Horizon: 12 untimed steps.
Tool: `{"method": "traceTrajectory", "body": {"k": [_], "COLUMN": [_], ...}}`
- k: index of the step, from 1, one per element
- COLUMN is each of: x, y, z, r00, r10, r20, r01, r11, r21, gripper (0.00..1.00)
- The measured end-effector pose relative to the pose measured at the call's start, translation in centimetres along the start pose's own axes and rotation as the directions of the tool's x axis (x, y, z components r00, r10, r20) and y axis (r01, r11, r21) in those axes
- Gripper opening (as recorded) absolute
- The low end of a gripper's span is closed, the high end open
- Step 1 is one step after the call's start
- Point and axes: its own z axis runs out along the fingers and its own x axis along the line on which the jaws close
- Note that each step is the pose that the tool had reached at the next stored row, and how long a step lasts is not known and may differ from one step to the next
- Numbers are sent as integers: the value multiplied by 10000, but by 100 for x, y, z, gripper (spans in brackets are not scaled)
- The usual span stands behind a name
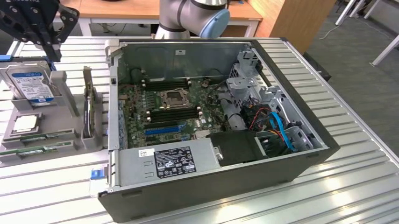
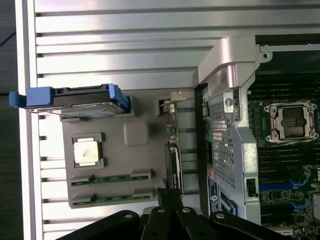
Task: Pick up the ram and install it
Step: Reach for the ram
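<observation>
In the exterior view, the jaws (image 1: 55,53) hang at 10 o'clock of the open computer case (image 1: 206,196) and at 12 o'clock of the hard drive (image 1: 31,84). The drive stands upright in a grey tray (image 1: 16,106) on the slatted metal counter (image 1: 355,140). The tray sits at 9 o'clock of the case. The ram (image 1: 39,137) lies flat in a tray slot at 6 o'clock of the processor chip (image 1: 25,123), well apart from the jaws. A second green stick (image 1: 28,151) lies just beside it.

In the wrist view, the jaws (image 2: 170,194) look closed tip to tip, holding nothing, near the tray's upright card (image 2: 175,150). The ram (image 2: 112,178) lies between the processor chip (image 2: 88,151) and the second green stick (image 2: 112,197).
</observation>
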Motion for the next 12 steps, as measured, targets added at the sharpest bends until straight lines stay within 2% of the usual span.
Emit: {"method": "traceTrajectory", "body": {"k": [12], "x": [235], "y": [-17], "z": [-6], "r00": [10000], "r10": [0], "r20": [-1], "r01": [0], "r11": [10000], "r21": [0], "gripper": [10]}}
